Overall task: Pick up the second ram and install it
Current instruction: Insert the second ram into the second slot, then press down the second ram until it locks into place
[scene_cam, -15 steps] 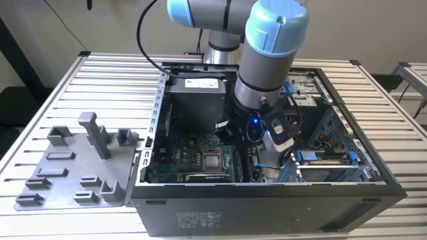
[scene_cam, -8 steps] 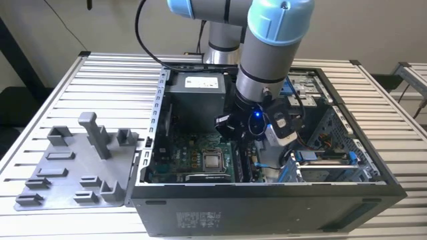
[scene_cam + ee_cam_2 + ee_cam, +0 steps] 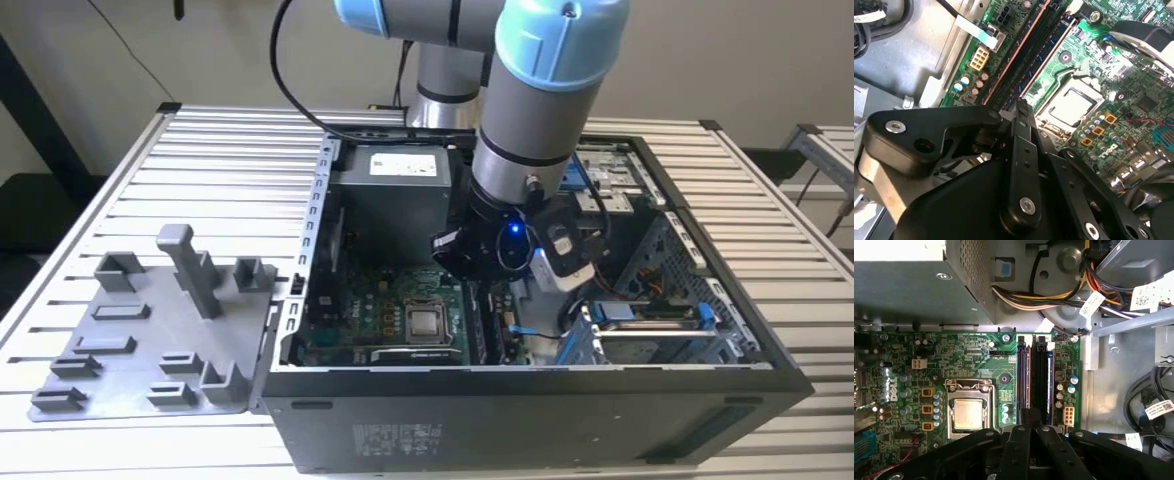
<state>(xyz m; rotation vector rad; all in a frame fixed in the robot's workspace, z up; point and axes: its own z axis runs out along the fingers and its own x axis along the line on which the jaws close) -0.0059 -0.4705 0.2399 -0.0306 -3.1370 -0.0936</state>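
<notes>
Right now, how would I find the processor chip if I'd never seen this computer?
Look inside the open computer case, at the green motherboard. Beside the long memory slots sits the processor. It is the only shiny silver square, held in a metal frame; the slots next to it are thin and dark.

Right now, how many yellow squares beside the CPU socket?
3 yellow squares in one row beside the CPU socket: one farthest from the tool, one middle, one nearest. More may hide under it.
</notes>
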